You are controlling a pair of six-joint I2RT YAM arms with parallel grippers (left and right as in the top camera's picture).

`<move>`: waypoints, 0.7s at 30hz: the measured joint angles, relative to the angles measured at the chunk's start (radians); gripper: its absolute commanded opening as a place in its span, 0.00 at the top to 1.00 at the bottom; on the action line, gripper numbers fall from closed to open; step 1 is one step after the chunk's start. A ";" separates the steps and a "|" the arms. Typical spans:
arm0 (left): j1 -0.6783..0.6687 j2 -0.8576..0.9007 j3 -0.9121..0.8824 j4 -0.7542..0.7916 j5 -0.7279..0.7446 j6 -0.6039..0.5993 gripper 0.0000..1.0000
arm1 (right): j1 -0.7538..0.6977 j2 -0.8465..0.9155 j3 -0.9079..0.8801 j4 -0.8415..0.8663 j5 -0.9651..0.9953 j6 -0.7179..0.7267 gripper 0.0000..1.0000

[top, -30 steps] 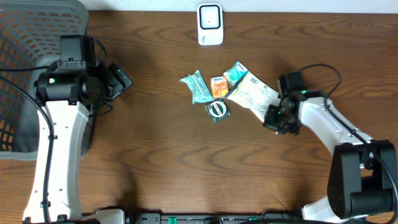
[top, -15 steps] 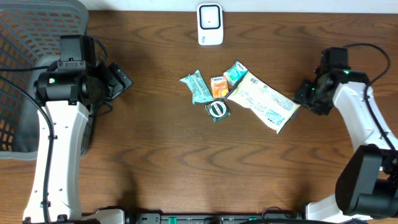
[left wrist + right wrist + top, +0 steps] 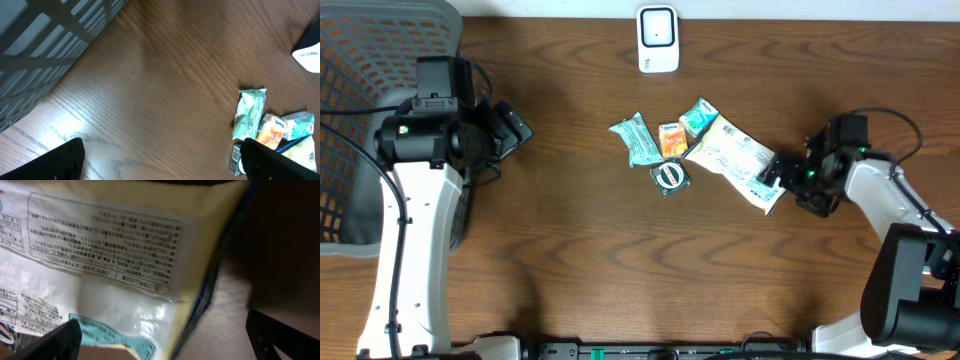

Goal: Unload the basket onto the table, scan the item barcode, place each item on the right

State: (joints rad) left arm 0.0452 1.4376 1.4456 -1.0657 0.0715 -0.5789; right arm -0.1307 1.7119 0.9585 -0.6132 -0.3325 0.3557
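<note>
Brown wood of the table (image 3: 570, 240) carries everything that I can see; near its middle lies a small cluster of packets. The largest one is the cream packet (image 3: 728, 152), printed with blocks of black text and a teal fish shape; it lies flat and slanted, and its lower end points toward my right arm. My right gripper (image 3: 775, 178) is at this lower end; in the right wrist view its fingers (image 3: 55, 342) stand wide apart, one at each bottom corner, and the blue-edged end of the packet lies between them; whether any finger touches the packet I cannot tell. Beside the other end of the cream packet lie a green packet (image 3: 698, 117) and an orange packet (image 3: 670, 138); a teal packet (image 3: 638, 140) is just to their left, and a round dark item (image 3: 670, 176) lies just below the orange one. The white scanner (image 3: 658, 38) stands at the far edge of the table, well apart from the cluster. My left gripper (image 3: 515, 128) hangs over bare wood, well apart from the packets; its fingers (image 3: 60, 162) are also spread wide and nothing is between them. The grey basket (image 3: 360, 60) sits at the far left corner, beside my left arm.
</note>
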 measured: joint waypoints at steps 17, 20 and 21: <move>0.000 0.000 0.000 0.000 0.000 0.000 0.02 | 0.072 0.076 -0.069 0.304 -0.130 0.085 0.99; 0.000 0.000 0.000 0.000 0.000 0.000 0.02 | 0.068 0.090 -0.071 0.304 -0.181 0.088 0.99; 0.000 0.000 0.000 0.000 0.000 0.000 0.02 | 0.063 0.090 -0.071 0.301 -0.197 0.088 0.99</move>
State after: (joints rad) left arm 0.0452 1.4376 1.4456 -1.0657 0.0715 -0.5789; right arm -0.0673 1.8019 0.8879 -0.3126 -0.5297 0.4435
